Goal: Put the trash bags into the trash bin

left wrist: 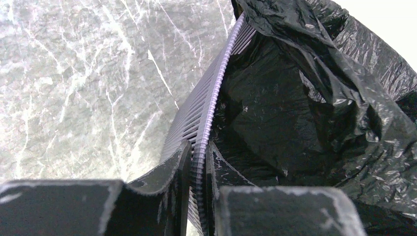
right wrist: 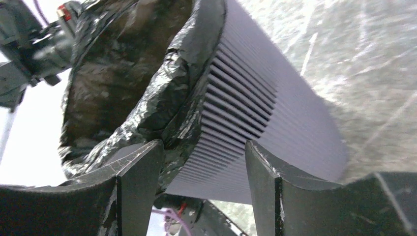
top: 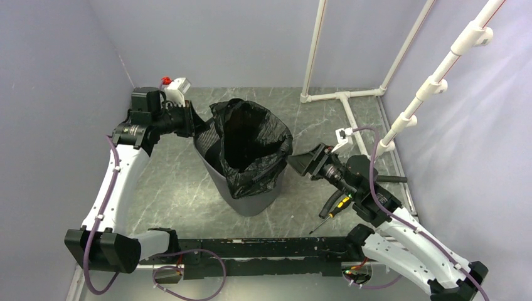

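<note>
glossy wrinkled film trash bag (top: 251,143); matt ribbed plastic trash bin (top: 258,205)

White shells on the left arm (top: 116,182) and right arm (top: 421,249), black motor housings at every joint. Purple cable (top: 95,216) clipped along each, looping loose down by the bases. Black all over the left gripper (left wrist: 197,147) and right gripper (right wrist: 202,147), fingers (right wrist: 140,187) thick, flat-faced, edges scuffed grey.

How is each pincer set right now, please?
Left pincer: closed on the bin rim.
Right pincer: open, holding nothing.
</note>
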